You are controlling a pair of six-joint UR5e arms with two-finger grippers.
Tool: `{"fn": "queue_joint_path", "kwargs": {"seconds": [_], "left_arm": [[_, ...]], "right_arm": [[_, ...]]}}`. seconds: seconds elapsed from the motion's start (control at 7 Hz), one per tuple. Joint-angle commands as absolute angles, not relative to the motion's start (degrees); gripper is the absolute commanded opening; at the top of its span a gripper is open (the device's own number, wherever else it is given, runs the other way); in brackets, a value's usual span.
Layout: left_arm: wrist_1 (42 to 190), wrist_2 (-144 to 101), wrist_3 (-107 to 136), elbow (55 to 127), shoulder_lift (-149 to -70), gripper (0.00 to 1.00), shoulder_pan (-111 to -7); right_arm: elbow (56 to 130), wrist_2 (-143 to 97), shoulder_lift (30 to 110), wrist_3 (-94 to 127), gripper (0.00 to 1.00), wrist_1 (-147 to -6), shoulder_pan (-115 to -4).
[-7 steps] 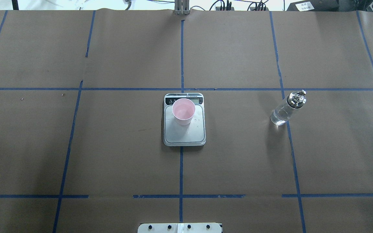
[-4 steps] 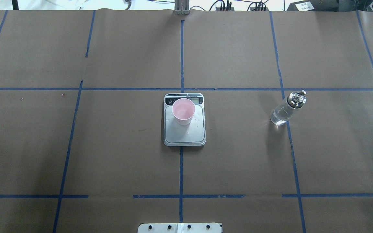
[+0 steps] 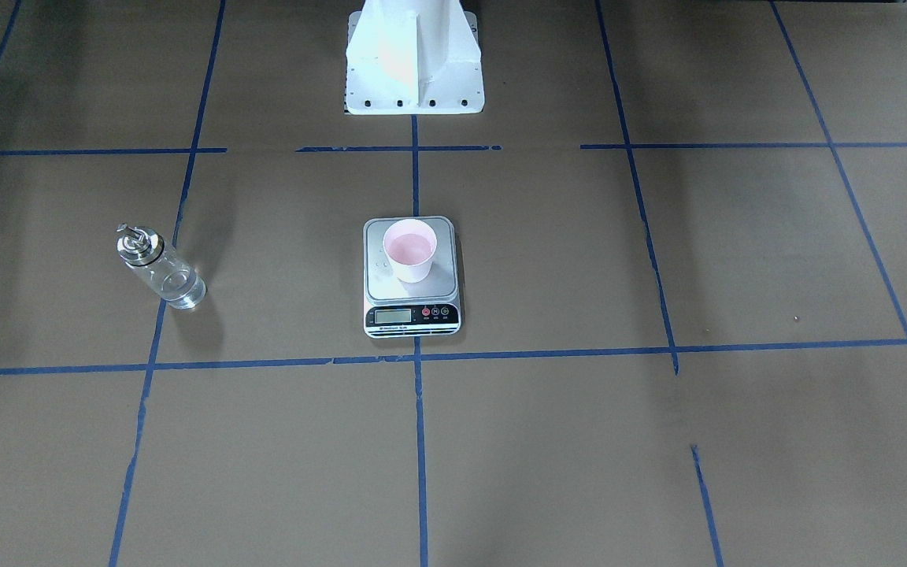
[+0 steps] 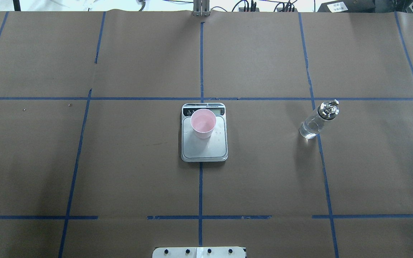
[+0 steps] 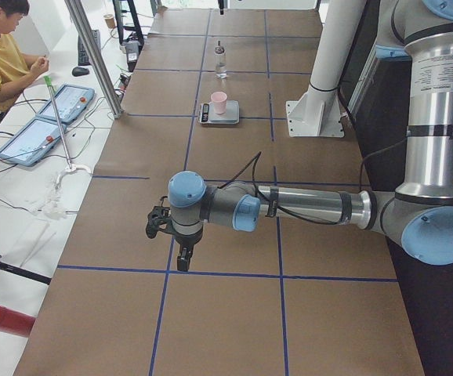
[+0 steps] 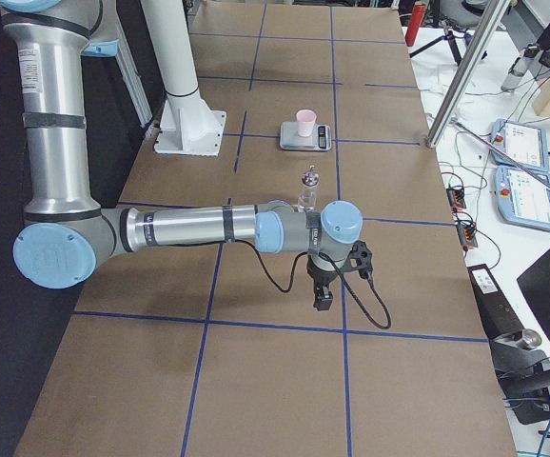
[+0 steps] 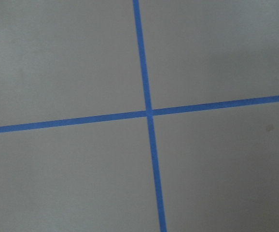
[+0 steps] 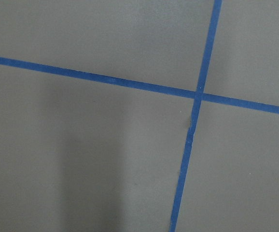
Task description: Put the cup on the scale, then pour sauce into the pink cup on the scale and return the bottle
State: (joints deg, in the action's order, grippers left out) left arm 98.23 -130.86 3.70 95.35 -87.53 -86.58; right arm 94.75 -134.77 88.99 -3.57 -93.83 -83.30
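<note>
The left gripper [image 5: 182, 257] is seen hanging fingers-down over bare paper toward the table's left end. The right gripper [image 6: 322, 297] is poised likewise toward the right end. Whether either is released or clenched cannot be told, since both show only in the side views; nothing is seen in either. Only paper and crossed blue tape lines [image 7: 148, 112] are caught by the wrist cameras.

Nearer the right gripper, the small clear glass bottle with the shiny silver pour-spout cap [image 4: 314, 122] is found upright on a tape line, about midway between the table's near and far edges. The clear, colourless sauce [image 4: 307, 130] is seen in its lower part. The bottle is judged stiff, smooth, likely slippery and breakable, with moderate weight. A hold across the glass cylinder at mid-height, below the metal cap, is judged best.

At the table's middle lies the flat silver kitchen scale with the black display strip [image 4: 204, 148]. The small pale pink paper cup [image 4: 203, 123] is stood on the platform's far half, next to the display. It is judged very light, easily crushed and easily tipped.

Open brown-paper table [image 4: 264, 172] lies between bottle and scale, and the approach is left unobstructed. The white robot base [image 3: 413, 59] is kept in mind at the near edge, and cables [image 4: 249, 6] at the far one.
</note>
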Motion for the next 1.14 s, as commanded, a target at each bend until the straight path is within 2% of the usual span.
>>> {"fn": "queue_joint_path", "kwargs": {"seconds": [0.0,1.0], "left_arm": [[98.3,-130.7,3.8,95.4,-87.5,1.0,-86.6],[95.8,-133.8,3.7,94.5,-87.6,1.0,-86.5]], "right_arm": [[94.7,-134.7,88.7,-3.5,1.0,-93.8,-83.3],[93.2,-134.7,88.5,-3.2,1.0,-93.7,-83.3]]}}
